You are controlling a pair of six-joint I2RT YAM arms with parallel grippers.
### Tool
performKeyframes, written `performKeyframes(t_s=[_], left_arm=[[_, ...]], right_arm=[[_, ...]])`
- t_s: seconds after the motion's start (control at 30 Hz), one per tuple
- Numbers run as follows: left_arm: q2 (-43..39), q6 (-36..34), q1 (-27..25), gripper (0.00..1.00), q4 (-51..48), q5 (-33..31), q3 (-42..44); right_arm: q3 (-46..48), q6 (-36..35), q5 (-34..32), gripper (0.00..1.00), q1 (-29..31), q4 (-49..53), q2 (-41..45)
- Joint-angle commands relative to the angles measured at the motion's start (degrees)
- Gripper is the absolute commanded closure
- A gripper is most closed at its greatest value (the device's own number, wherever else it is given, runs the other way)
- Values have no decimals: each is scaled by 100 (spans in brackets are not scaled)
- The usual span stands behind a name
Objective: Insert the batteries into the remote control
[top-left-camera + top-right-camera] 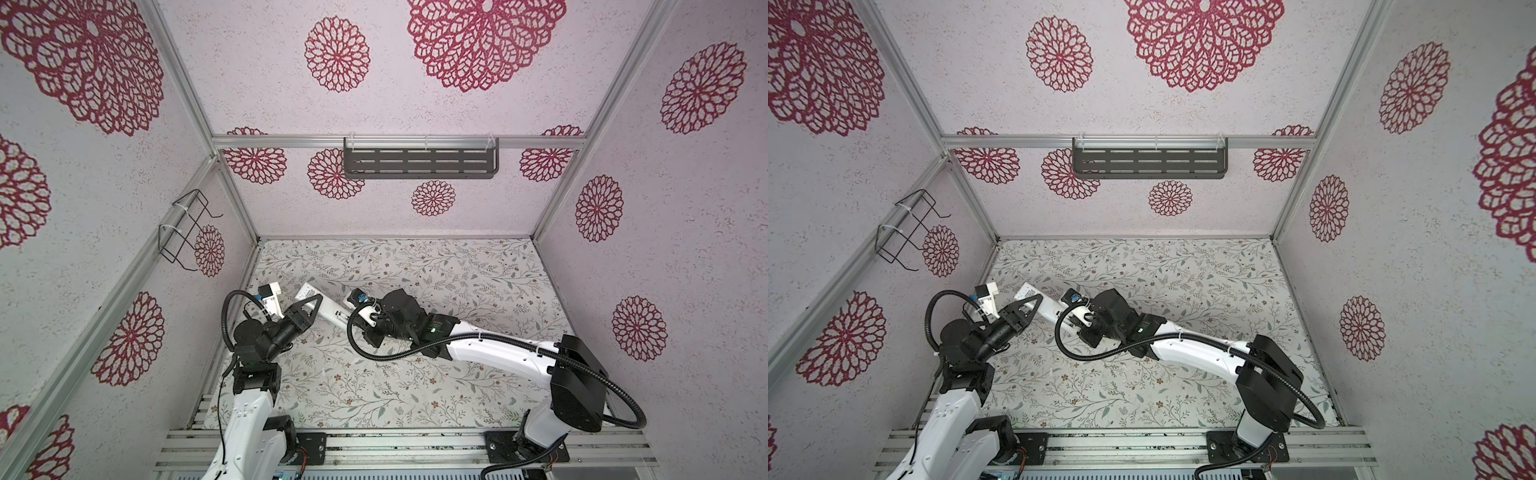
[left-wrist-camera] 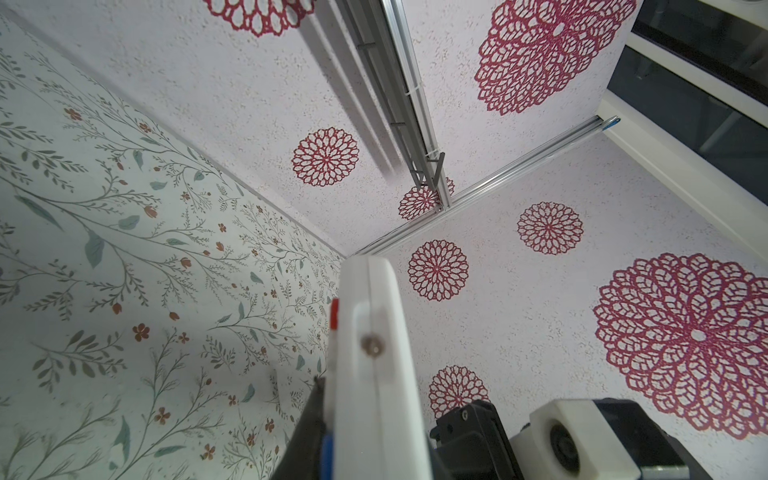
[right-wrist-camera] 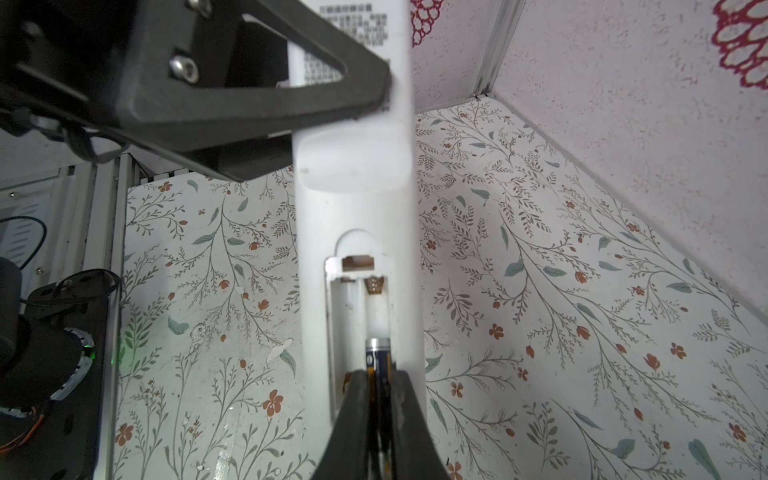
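Note:
The remote control (image 1: 328, 309) (image 1: 1048, 309) is a slim white bar held above the floral table, label side up. My left gripper (image 1: 313, 300) is shut on its label end; its black triangular finger (image 3: 365, 95) presses the remote's edge. In the left wrist view the remote's side (image 2: 374, 374) fills the middle beside one dark finger (image 2: 309, 432). The battery bay (image 3: 357, 316) is uncovered. My right gripper (image 3: 377, 379) is shut on a dark battery (image 3: 377, 353) lying along one slot, silver end toward the contacts. The neighbouring slot shows bare white plastic. In both top views the right wrist (image 1: 399, 316) hides its fingertips.
A grey slotted shelf (image 1: 419, 162) hangs on the back wall and a black wire rack (image 1: 187, 232) on the left wall. Aluminium rails (image 1: 399, 444) run along the table's front edge. A small pale scrap (image 3: 277, 351) lies on the table under the remote.

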State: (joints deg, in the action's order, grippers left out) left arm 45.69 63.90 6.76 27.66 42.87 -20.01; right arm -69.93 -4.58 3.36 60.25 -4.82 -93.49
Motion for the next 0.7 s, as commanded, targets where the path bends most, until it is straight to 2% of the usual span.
performKeyframes(t_s=[0.0,0.53,0.67], left_arm=[[-74,674,-29,86,800,781,-292],[-8,1287,15,87,1303,819,-310],[-62,1212,92,87,1128,829,-365]], right_arm=[[15,-112,-109,89,-103,33,-216],[-310,-293,11,90,-114,-179,-642],[-260,-289,93,90,-114,-179,-619]])
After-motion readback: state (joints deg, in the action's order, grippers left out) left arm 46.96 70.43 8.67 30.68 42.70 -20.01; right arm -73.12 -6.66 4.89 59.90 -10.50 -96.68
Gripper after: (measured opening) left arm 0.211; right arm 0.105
